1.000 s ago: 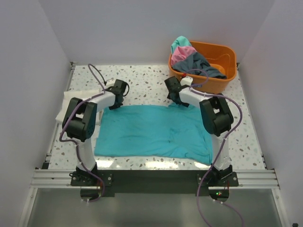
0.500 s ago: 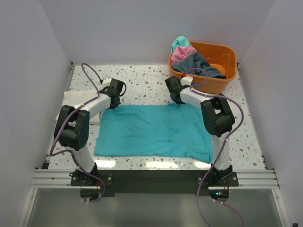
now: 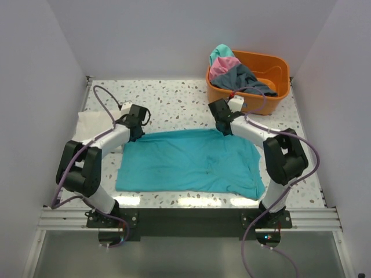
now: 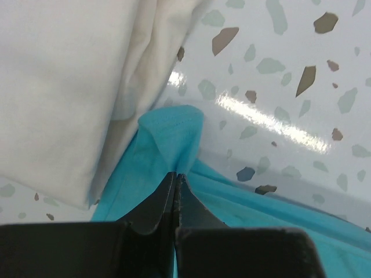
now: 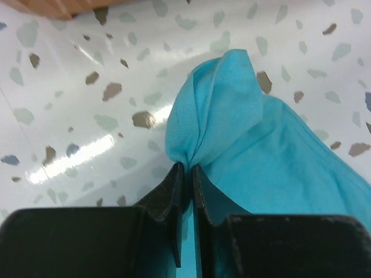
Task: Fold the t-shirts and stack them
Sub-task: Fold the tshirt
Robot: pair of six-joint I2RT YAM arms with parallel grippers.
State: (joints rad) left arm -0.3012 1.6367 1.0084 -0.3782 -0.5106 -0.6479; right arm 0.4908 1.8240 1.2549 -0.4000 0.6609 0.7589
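A teal t-shirt point(image 3: 188, 162) lies spread on the speckled table point(image 3: 174, 104). My left gripper point(image 3: 135, 133) is shut on its far left corner; the left wrist view shows the teal cloth point(image 4: 168, 145) pinched between the jaws point(image 4: 175, 176). My right gripper point(image 3: 224, 128) is shut on the far edge, right of its middle, and a bunched fold of teal cloth point(image 5: 217, 110) rises from its jaws point(image 5: 186, 168). A folded cream-white t-shirt point(image 3: 87, 124) lies at the left edge, its cloth point(image 4: 64, 87) right beside the left gripper. More t-shirts, pink point(image 3: 223, 66), dark grey point(image 3: 246, 78) and teal point(image 3: 219, 52), are heaped in the tub.
An orange plastic tub point(image 3: 272, 69) stands at the back right corner. White walls close in the table on the left, back and right. The arm bases sit on a rail point(image 3: 185, 219) at the near edge.
The right gripper has closed on the teal shirt's far edge, right of its middle. Both arms have stretched outward, the left one to the left, and the shirt's far edge now runs nearly straight between the grippers.
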